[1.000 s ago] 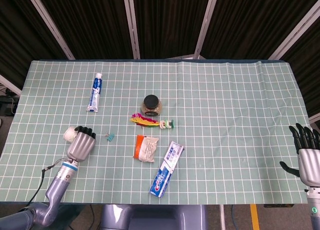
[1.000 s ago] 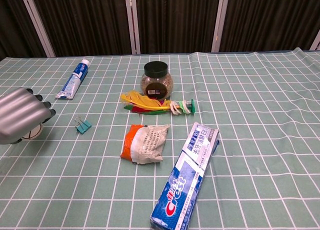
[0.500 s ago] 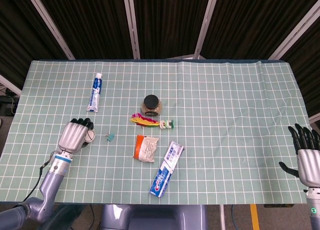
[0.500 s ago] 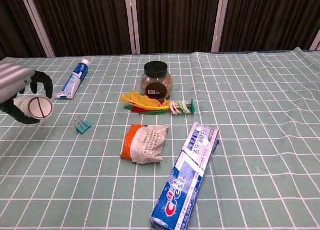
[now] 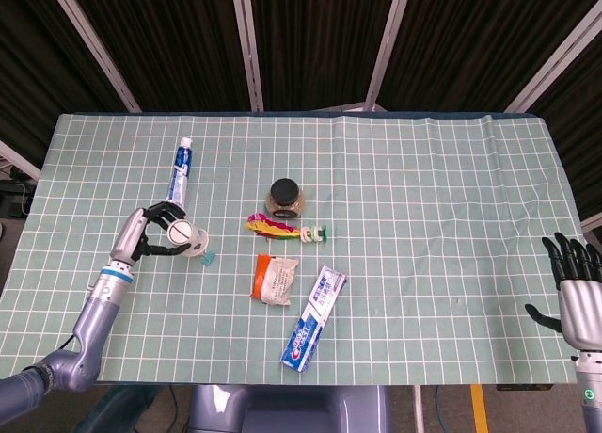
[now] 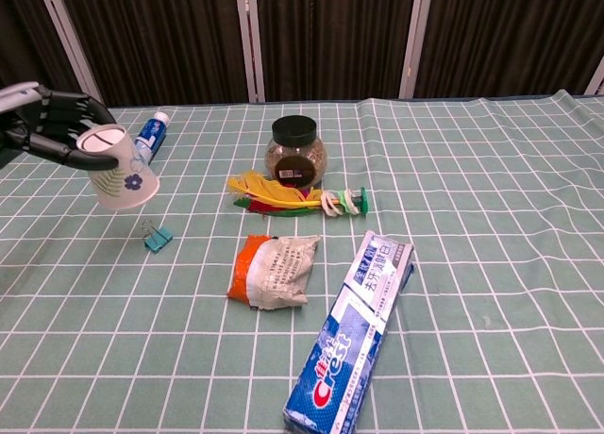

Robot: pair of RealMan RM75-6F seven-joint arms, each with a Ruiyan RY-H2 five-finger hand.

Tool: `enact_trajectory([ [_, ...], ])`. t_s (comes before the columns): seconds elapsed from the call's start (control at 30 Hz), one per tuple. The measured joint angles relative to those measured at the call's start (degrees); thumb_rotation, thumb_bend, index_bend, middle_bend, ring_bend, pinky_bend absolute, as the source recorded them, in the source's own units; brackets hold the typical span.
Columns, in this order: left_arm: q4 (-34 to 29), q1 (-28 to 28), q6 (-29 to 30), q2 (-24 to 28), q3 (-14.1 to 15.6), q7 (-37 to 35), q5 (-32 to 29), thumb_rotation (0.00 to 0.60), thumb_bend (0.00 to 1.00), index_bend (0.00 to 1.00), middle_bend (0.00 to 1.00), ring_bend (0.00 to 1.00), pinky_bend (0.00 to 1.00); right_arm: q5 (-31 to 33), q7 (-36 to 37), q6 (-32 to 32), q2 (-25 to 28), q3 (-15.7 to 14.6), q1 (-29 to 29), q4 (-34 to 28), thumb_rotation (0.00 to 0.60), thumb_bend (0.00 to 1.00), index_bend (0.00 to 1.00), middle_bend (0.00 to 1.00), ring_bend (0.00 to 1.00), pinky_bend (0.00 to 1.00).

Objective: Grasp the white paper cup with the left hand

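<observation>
Two hands show in the pictures, and only the left hand [image 6: 42, 123] holds something. Its dark fingers [image 6: 66, 106] are curled around the white paper cup [image 6: 118, 173], near the narrow end of it, and the cup is lifted off the table [image 5: 423, 216]. The cup is tilted, with its wide mouth pointing down and toward the right, and a small blue flower print shows on its side in the chest view. In the head view the left hand [image 5: 141, 233] is at the left side of the table and the cup [image 5: 183, 235] sticks out from it to the right. Just below the cup lies a small teal binder clip [image 6: 157, 237], not touching it. Behind the cup, farther away, lies a blue and white toothpaste tube [image 5: 179, 174].

The right hand [image 5: 576, 287] is at the near right edge of the table, seen only in the head view. Its fingers point upward and are spread apart, and it holds nothing.

Near the middle of the table stands a glass jar [image 6: 296, 152] with a black lid. In front of it lie coloured feathers [image 6: 269, 192], then an orange and white packet [image 6: 271, 270], and beside the packet a toothpaste box [image 6: 354, 340].
</observation>
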Motion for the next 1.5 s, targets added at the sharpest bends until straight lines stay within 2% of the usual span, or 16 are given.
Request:
enact_trajectory([
  [0.17,3.2,-1.0,-1.7,-2.4,0.6,-2.6,-0.6,0.6,0.18,0.54,0.36,0.41,0.46,0.3,0.4,0.0,0.1,0.1,-0.1,0.1,0.6,0.0,0.0,0.0,0.0,0.0],
  [0.8,8.8,-2.1,-4.0,-6.5,2.7,-2.9,-0.3,0.6,0.18,0.52,0.34,0.38,0.44,0.3,0.6,-0.1,0.2,0.1,0.0,0.1,0.6,0.0,0.0,0.0,0.0,0.0],
  [0.83,9.2,-2.2,-4.1,-6.7,2.9,-3.1,-0.2,0.6,0.18,0.5,0.32,0.34,0.41,0.3,0.7,-0.2,0.2,0.1,0.0,0.1,0.6,0.0,0.0,0.0,0.0,0.0],
  [0.9,9.4,-2.3,-4.6,-6.8,3.3,-3.6,0.3,0.6,0.15,0.39,0.21,0.19,0.28,0.3,0.8,-0.2,0.3,0.1,0.0,0.1,0.6,0.0,0.0,0.0,0.0,0.0],
  [0.97,9.5,-2.5,-5.0,-6.5,3.8,-4.1,1.1,0.6,0.07,0.17,0.05,0.02,0.08,0.3,0.7,-0.2,0.3,0.1,0.0,0.1,0.6,0.0,0.0,0.0,0.0,0.0],
  [1.03,9.5,-2.5,-5.1,-6.2,4.2,-4.8,2.0,0.6,0.03,0.05,0.0,0.0,0.0,0.2,0.8,-0.1,0.3,0.1,0.0,0.1,0.6,0.0,0.0,0.0,0.0,0.0],
  [1.07,9.5,-2.5,-5.0,-6.1,4.4,-5.2,2.5,0.6,0.02,0.01,0.0,0.0,0.0,0.2,0.8,-0.1,0.3,0.1,0.0,0.1,0.6,0.0,0.0,0.0,0.0,0.0],
  [1.23,8.9,-2.0,-2.4,-4.9,5.2,-5.8,4.9,0.6,0.01,0.0,0.0,0.0,0.0,-0.3,1.0,0.4,0.5,0.0,-0.1,-0.3,0.6,0.0,0.0,0.0,0.0,0.0],
  [1.33,7.0,-0.8,1.9,-2.4,6.0,-4.4,7.4,0.6,0.01,0.0,0.0,0.0,0.0,-0.9,1.3,0.9,0.8,-0.1,-0.3,-0.7,0.6,0.0,0.0,0.0,0.0,0.0],
  [1.5,2.9,2.1,10.6,2.2,7.4,4.1,10.6,0.6,0.01,0.0,0.0,0.0,0.0,-1.6,1.6,1.6,1.0,-0.3,-0.5,-1.0,0.6,0.0,0.0,0.0,0.0,0.0],
])
